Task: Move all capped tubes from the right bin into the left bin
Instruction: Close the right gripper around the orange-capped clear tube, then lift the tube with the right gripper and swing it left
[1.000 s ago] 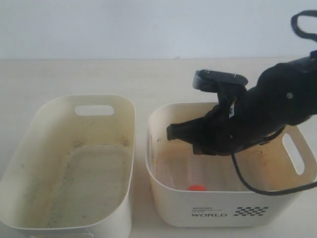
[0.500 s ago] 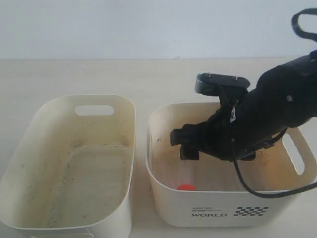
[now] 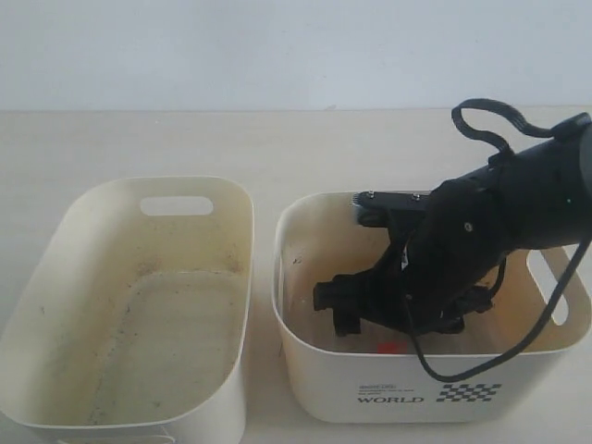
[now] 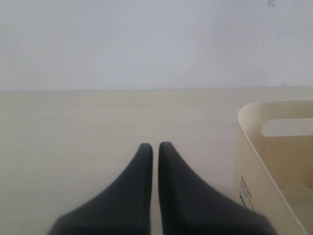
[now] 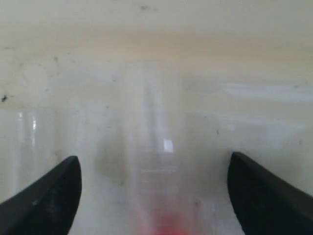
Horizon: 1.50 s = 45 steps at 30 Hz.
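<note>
Matte black right gripper (image 3: pixel 335 311) spread open around a clear plastic tube (image 5: pixel 155 147) with an orange-red round cap, down inside the cream plastic right bin (image 3: pixel 305 370) printed "WORLD"
The smooth, see-through tube lies on the scuffed, speckled floor of this round-cornered tub, blurred at close range, and the tapered black fingers (image 5: pixel 49 196) stand wide apart on either side without touching it; from the exterior view only its cap peeps over the front wall, above the black lettering and checker patch. The plain cream plastic left bin (image 3: pixel 55 305), grimy inside with an oval handle cutout, sits just beside it. The left gripper (image 4: pixel 155 146) hangs with its pointed tips pressed together above the pale, smooth beige tabletop (image 3: pixel 277 143), with a bare whitish wall (image 3: pixel 277 46) behind
</note>
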Each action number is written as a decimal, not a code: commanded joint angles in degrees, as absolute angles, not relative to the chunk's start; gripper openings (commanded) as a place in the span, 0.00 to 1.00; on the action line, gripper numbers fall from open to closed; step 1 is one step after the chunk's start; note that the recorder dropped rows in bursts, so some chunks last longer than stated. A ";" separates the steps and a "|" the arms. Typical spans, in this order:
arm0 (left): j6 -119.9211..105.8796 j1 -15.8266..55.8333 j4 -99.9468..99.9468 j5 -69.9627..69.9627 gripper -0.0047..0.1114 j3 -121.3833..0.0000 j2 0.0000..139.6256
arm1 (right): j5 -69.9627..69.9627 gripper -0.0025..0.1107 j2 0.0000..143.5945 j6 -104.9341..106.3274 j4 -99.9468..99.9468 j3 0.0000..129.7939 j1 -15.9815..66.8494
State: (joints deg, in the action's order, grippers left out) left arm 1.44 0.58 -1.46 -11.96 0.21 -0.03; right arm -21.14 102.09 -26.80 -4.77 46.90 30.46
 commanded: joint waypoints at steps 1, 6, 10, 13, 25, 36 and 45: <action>1.98 0.56 -1.10 -11.60 0.08 0.00 0.00 | -21.46 0.65 104.72 -26.71 -4.63 46.41 30.51; 1.98 0.56 -1.10 -11.60 0.08 0.00 0.00 | -21.16 0.39 105.19 -26.94 -4.63 46.41 30.51; 1.98 0.56 -1.10 -11.60 0.08 0.00 0.00 | -20.94 0.12 105.19 -26.85 -4.63 46.41 30.51; 1.98 0.56 -1.10 -11.60 0.08 0.00 0.00 | -20.89 0.02 105.19 -26.85 -4.63 46.41 30.51; 1.98 0.56 -1.10 -11.60 0.08 0.00 0.00 | -22.13 0.02 101.26 -26.45 -4.41 46.41 30.51; 1.98 0.56 -1.10 -11.60 0.08 0.00 0.00 | -23.15 0.02 90.08 -26.45 -3.12 46.41 30.51; 1.98 0.56 -1.10 -11.60 0.08 0.00 0.00 | -25.38 0.02 82.17 -26.45 -1.05 46.41 30.51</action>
